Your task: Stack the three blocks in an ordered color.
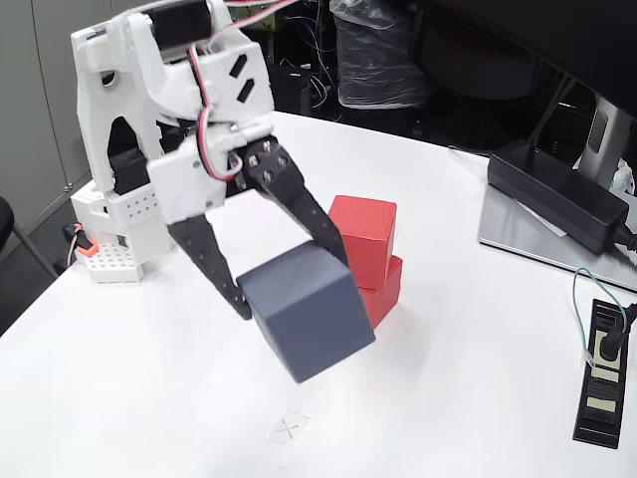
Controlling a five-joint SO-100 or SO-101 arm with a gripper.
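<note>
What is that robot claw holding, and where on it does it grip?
The gripper holds the grey block, tilted and off the table, its two black fingers pinching the block's upper part from opposite sides.

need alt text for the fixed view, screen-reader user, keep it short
A white robot arm's black gripper holds a slate grey block, tilted, above a white table. Just behind it, two red blocks are already stacked, the upper one slightly offset. A black power brick sits at the table's far right.
</note>
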